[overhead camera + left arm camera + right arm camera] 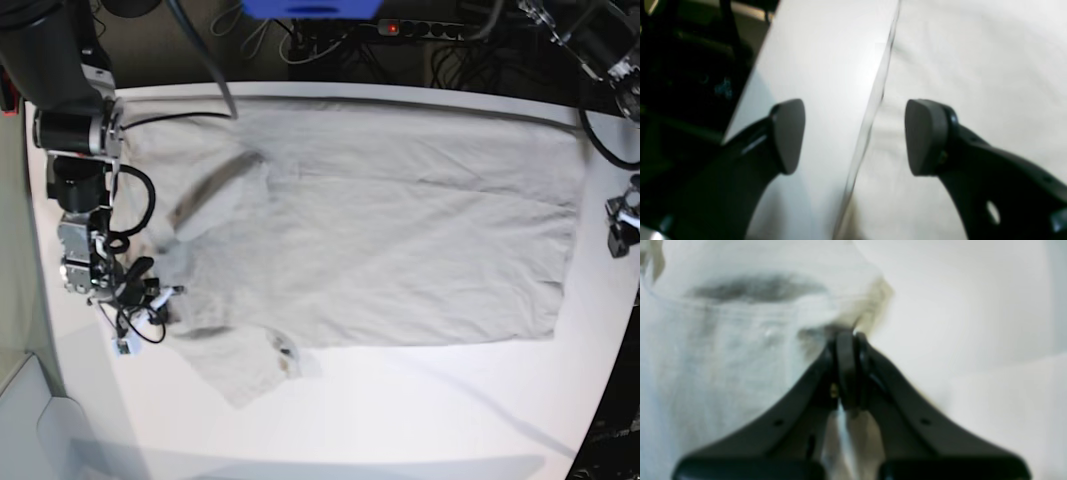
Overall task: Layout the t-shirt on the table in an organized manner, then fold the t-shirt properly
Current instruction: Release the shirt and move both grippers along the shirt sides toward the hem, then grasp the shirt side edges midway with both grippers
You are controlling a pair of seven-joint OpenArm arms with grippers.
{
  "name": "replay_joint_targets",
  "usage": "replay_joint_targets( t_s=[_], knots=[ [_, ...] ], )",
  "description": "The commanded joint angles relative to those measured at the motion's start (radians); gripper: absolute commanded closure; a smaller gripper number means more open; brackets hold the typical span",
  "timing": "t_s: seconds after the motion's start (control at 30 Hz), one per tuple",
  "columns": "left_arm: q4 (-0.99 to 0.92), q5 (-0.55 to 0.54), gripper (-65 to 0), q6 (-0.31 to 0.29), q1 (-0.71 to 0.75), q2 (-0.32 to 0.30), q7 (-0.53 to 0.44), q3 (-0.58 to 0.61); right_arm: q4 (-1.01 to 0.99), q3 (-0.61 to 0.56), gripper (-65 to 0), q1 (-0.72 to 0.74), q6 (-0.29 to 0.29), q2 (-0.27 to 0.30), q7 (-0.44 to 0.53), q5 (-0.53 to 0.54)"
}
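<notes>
Clamped jaws of the right gripper (847,336) pinch the t-shirt (400,240) at its left end. Left gripper (855,136) hangs released, straddling the shirt's right edge; the long axis runs left-right.

The white worktop (400,400) carries the t-shirt (400,240), spread mostly flat. Beside the right gripper (160,295) the cloth is bunched; under the left gripper (855,136) the shirt's edge meets bare worktop.

We see the left gripper (855,136) as two matte black curved fingers ending in rounded grey pads (790,135). The right gripper (846,336) has the same black fingers with small holes. Black cables loop along the silver-and-black right arm (80,190).
</notes>
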Motion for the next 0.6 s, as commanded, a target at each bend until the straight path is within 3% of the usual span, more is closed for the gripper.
replay_joint_targets(
  t_s=[0.0, 0.23, 0.57],
  knots=[
    [-0.012, 0.024, -45.3, 0.004, -0.043, -0.018, -0.012, 0.008, 0.019, 0.006, 0.0, 0.016, -0.002, 0.020, -0.038, -0.019],
    [-0.158, 0.153, -45.3, 0.001, -0.195, -0.015, -0.026, 0.099, 0.274, 0.120, 0.0, -0.070, 0.002, 0.021, -0.121, -0.019],
    [-0.439, 0.156, -45.3, 0.004, -0.325, -0.020, -0.256, 0.269, 0.373, 0.117, 0.0, -0.133, 0.002, 0.015, -0.140, -0.019]
  ],
)
